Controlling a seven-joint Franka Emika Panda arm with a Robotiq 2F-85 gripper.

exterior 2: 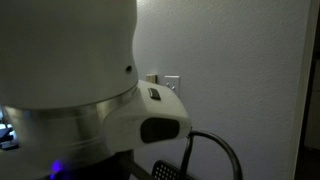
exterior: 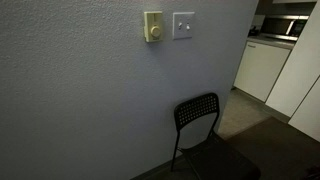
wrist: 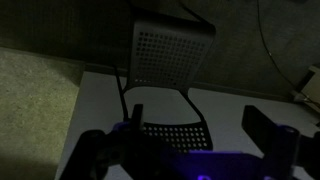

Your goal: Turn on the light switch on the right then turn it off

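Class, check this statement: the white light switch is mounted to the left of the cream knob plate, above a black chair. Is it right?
No. The white light switch sits to the right of the cream knob plate, not the left; an exterior view shows it. The black chair does stand below them.

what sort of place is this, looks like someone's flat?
Probably a home or apartment. A white light switch and a cream knob plate sit on a textured wall, a black chair stands below, and white kitchen cabinets show through the opening beside it.
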